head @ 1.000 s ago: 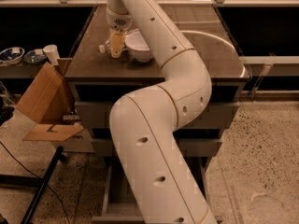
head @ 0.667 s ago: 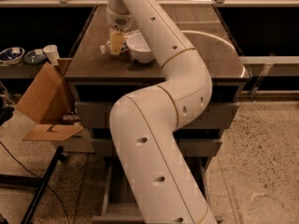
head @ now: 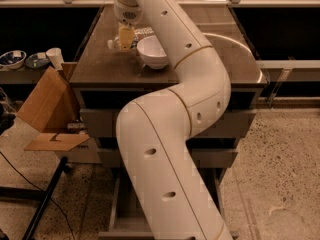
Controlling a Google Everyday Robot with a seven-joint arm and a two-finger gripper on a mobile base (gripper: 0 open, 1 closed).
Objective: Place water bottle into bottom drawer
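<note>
The water bottle (head: 113,44) is held just above the dark cabinet top (head: 100,66), left of the white bowl (head: 153,51); its white cap points left. My gripper (head: 125,38) reaches down from the wrist right over the bottle and covers most of its body. The bottom drawer (head: 118,211) is pulled out at floor level under the cabinet, and my white arm hides most of it.
An open cardboard box (head: 47,109) stands left of the cabinet. A side shelf at the left holds small bowls (head: 12,59) and a cup (head: 54,57). A black stand leg (head: 42,204) and a cable lie on the floor at the left. Speckled floor lies to the right.
The gripper stays at the bottle beside the bowl, with only a very slight shift. The bowl and the arm have moved slightly.
</note>
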